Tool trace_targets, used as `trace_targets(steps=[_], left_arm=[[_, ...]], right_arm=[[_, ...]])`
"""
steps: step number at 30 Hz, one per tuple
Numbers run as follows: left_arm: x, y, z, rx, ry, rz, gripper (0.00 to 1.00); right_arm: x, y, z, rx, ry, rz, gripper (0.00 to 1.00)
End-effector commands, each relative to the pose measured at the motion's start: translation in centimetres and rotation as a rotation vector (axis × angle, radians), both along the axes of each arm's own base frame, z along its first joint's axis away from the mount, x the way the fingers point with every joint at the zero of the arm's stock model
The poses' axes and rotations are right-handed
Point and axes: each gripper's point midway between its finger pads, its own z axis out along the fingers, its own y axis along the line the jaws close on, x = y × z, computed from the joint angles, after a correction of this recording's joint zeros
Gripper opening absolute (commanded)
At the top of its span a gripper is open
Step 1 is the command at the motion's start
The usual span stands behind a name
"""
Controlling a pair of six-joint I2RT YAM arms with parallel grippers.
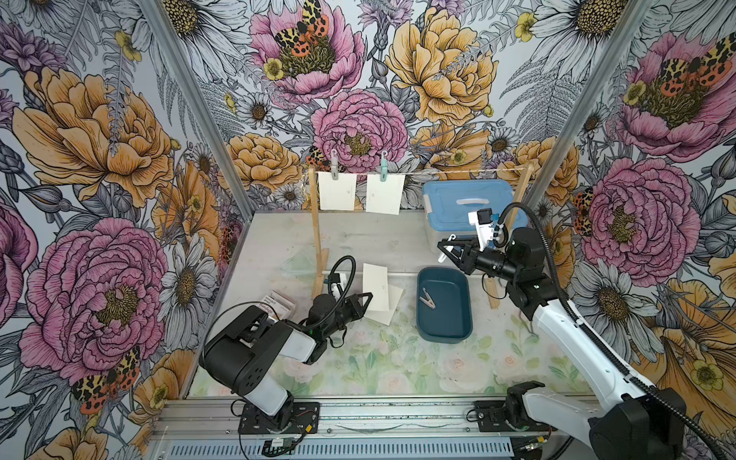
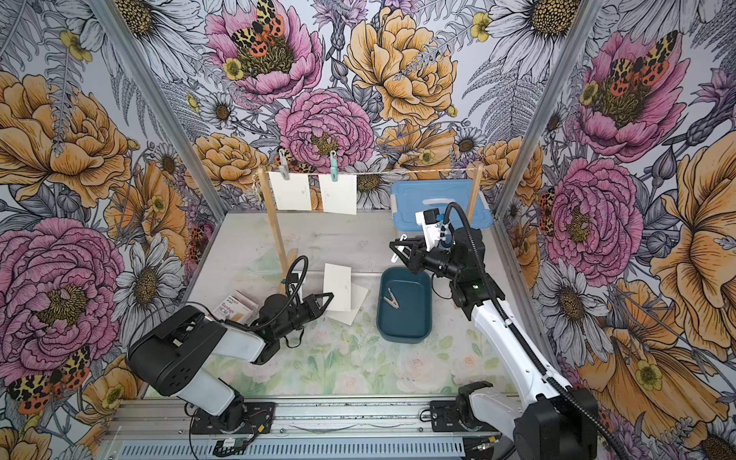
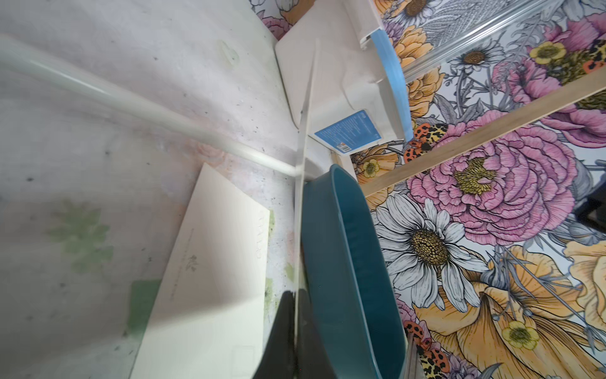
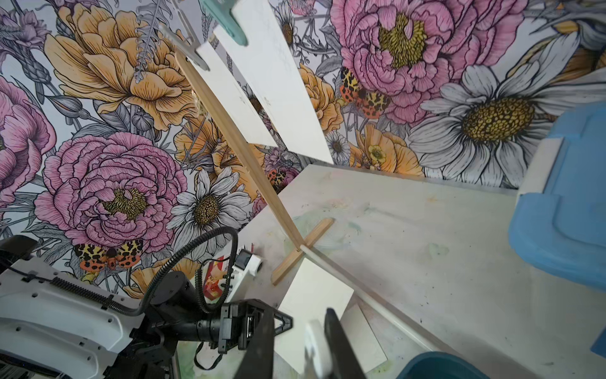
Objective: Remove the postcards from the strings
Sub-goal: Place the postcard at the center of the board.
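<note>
Floral walls ringed us as our left gripper (image 1: 367, 302) pinched a postcard (image 1: 376, 282) beside the teal tray (image 1: 450, 318), seemingly to stack it on a second postcard (image 1: 392, 308). Our right gripper (image 1: 442, 251) clamped a white peg (image 1: 451, 239) near that tray; two postcards (image 1: 336, 191) hung from the strings (image 1: 458, 172) beyond it.

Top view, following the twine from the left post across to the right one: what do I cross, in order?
left post → first postcard hanging under a grey peg → second postcard hanging under a green peg → bare string → right post
</note>
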Motion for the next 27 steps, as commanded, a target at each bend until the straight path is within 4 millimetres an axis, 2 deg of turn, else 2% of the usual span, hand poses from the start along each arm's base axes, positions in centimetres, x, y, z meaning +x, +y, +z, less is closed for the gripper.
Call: trace_targets(steps=[1,8,12,14,18,20,27], left_arm=[[0.0,2.0,-1.9,0.072,0.055,0.070,0.00],[-0.1,4.0,-3.8,0.153,0.135,0.130,0.02],[-0.4,5.1,-4.2,0.210,0.159,0.168,0.21],[-0.6,5.5,-4.1,0.235,0.161,0.178,0.34],[-1.1,6.5,-4.1,0.278,0.176,0.199,0.50],[-1.4,7.1,-4.1,0.307,0.186,0.213,0.55],[-2.6,8.3,-3.8,0.375,0.210,0.229,0.61]], right_arm=[[-0.4,0.0,0.4,0.015,-0.031,-0.010,0.09],[-0.5,0.2,-1.6,0.012,0.011,-0.014,0.09],[-0.7,0.6,-3.1,0.015,0.040,-0.006,0.09],[-0.7,0.7,-3.6,0.015,0.048,-0.008,0.09],[-0.6,1.0,-4.7,0.011,0.068,-0.011,0.09],[-0.6,1.1,-5.3,0.007,0.077,-0.012,0.09],[-0.3,1.0,-8.2,-0.013,0.132,-0.033,0.09]])
